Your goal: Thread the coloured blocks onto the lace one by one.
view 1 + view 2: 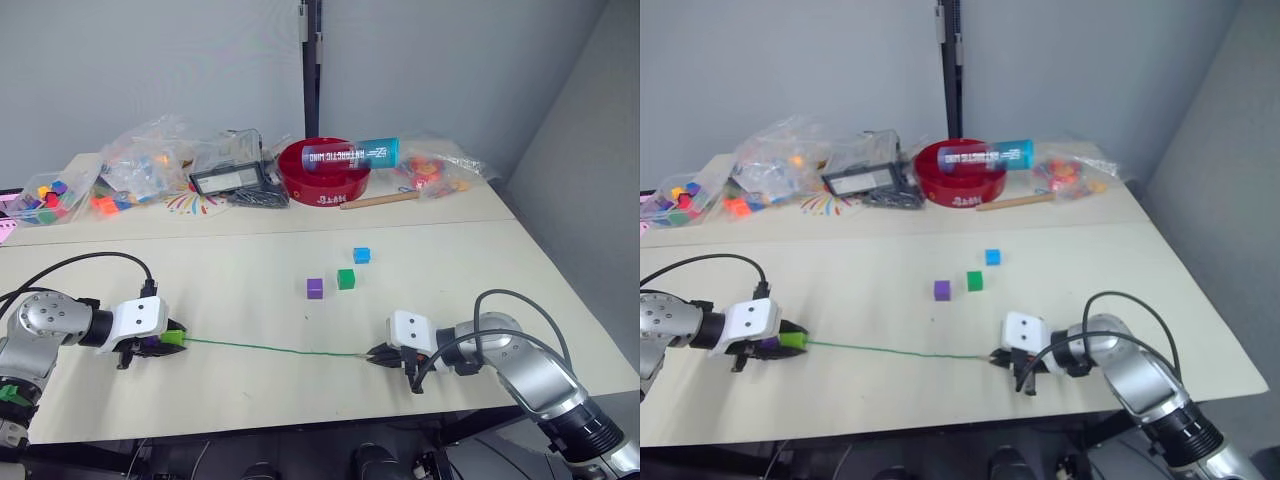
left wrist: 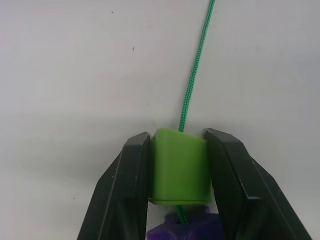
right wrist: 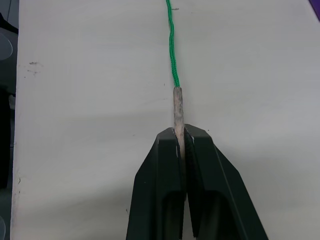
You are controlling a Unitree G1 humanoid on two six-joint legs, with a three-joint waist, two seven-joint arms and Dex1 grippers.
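Lace [image 1: 270,348] taut between both tools

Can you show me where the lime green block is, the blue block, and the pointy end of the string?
Lime green block [image 2: 179,166]: left wrist view, middle of its top face, between the fingers.
Blue block [image 1: 362,255]: left eye view, centre of the cube.
Lace tip [image 3: 177,107]: right wrist view, the stiff pale part above the fingers.

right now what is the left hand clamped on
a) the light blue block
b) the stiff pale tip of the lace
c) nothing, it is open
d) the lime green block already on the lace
d: in the left wrist view the left hand has its two black fingers pressed on either side of the lime green block, with the lace running out of the block's far face.
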